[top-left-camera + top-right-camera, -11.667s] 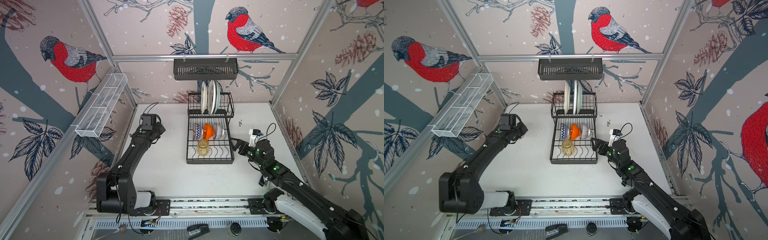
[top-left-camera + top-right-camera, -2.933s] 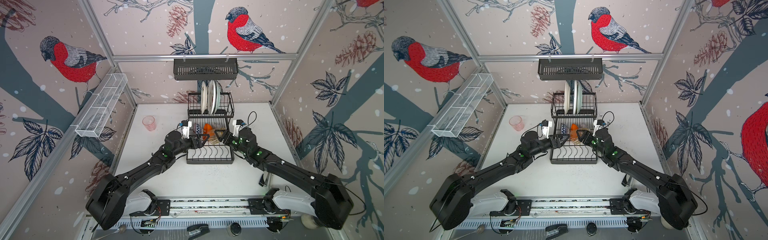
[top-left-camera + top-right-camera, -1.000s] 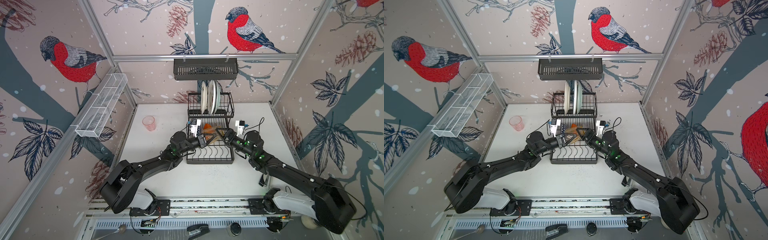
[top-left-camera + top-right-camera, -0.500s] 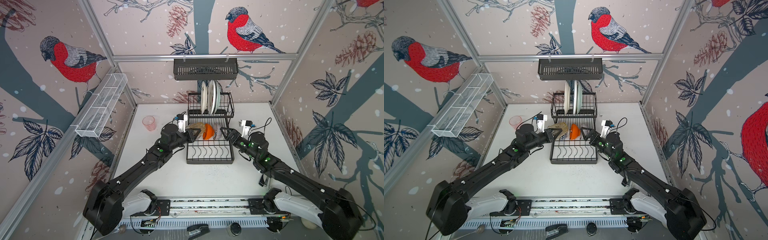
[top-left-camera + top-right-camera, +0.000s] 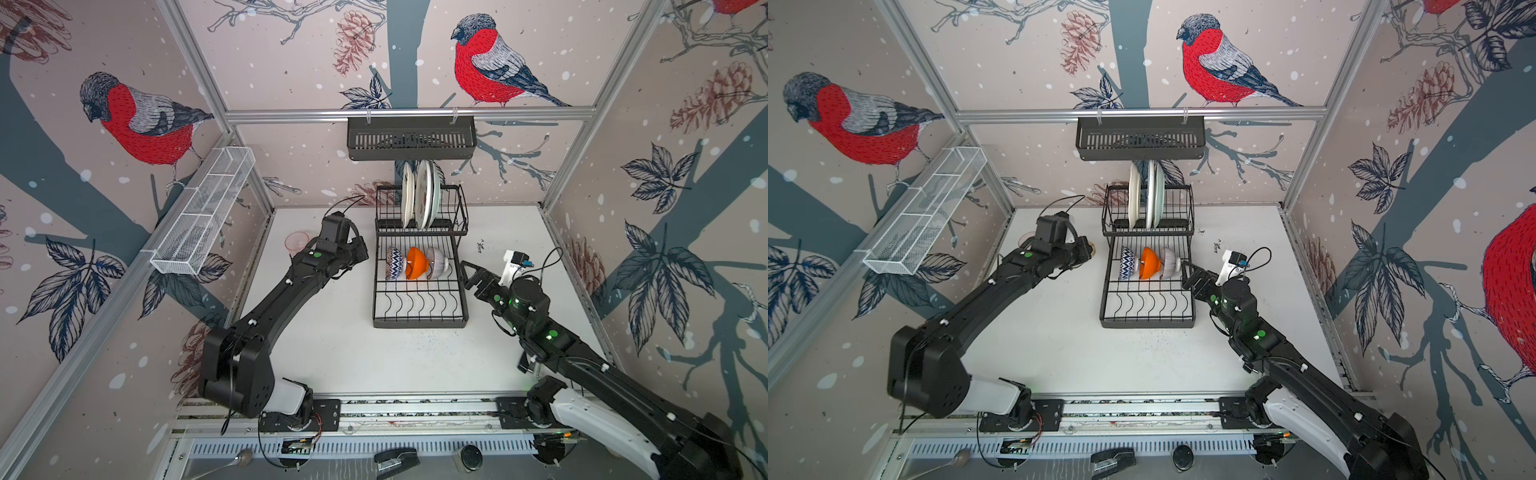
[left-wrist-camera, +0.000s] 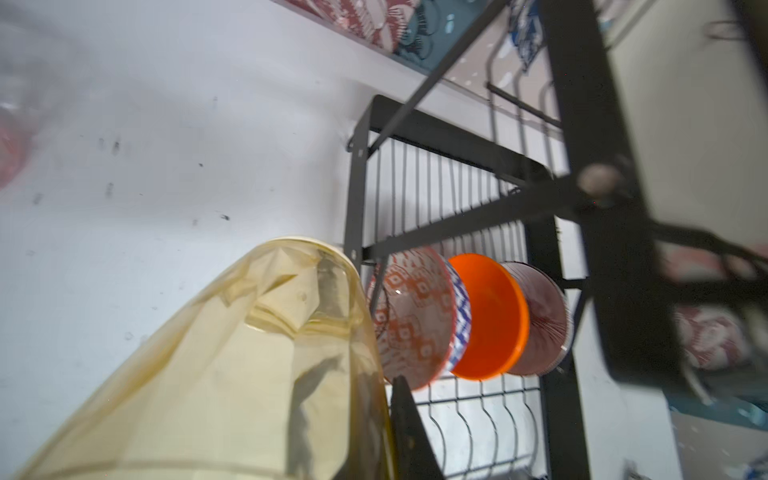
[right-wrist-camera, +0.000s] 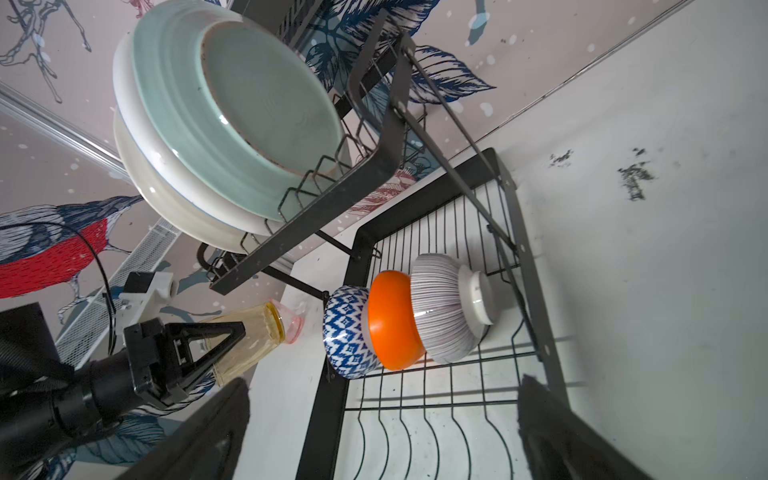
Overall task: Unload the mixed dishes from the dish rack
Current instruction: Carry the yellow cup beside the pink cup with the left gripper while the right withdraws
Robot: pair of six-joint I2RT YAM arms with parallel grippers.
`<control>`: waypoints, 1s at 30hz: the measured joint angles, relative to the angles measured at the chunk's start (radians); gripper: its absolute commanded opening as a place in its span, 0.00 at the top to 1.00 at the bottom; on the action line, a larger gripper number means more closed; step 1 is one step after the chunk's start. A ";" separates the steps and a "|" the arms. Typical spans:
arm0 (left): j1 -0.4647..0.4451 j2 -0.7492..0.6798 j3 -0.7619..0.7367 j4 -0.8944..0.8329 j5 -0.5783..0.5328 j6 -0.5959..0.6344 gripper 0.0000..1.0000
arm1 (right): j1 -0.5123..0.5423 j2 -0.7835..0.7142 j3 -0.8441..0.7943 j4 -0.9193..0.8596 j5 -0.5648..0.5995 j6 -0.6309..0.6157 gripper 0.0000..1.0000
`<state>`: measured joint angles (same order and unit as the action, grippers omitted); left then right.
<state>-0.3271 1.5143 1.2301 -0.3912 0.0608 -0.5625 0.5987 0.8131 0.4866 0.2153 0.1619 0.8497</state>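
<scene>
The left arm [image 5: 286,286] stretches to the left side of the rack [image 5: 419,321]. The left gripper [image 7: 236,336] pinches the amber tumbler [image 7: 258,332]. It is tilted, long axis along the fingers, far end lower and just beside the rack's left rim; I cannot tell which end is the mouth. The right arm [image 5: 552,336] reaches the rack's right side, right gripper [image 5: 468,271] spread and empty. In the lower tray a blue bowl [image 5: 394,262], orange bowl [image 5: 417,262] and ribbed bowl [image 5: 436,261] stand on edge. A pink tumbler [image 5: 296,242] sits on the table [image 5: 332,340] beyond the left wrist. Farthest, plates [image 5: 419,199] stand upright in the raised basket.
</scene>
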 measured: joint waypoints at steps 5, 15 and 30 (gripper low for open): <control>0.030 0.245 0.278 -0.195 -0.115 0.048 1.00 | -0.006 -0.048 -0.005 -0.021 0.040 -0.044 0.00; 0.109 0.533 0.631 -0.452 -0.192 0.130 1.00 | -0.012 -0.054 -0.026 -0.057 0.039 -0.091 0.00; 0.200 0.807 0.999 -0.599 -0.062 0.179 1.00 | -0.010 0.036 -0.032 -0.060 -0.085 -0.101 0.00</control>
<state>-0.1272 2.3211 2.2292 -0.9905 -0.0010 -0.3832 0.5884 0.8490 0.4549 0.1558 0.0772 0.7490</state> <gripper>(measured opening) 0.098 0.996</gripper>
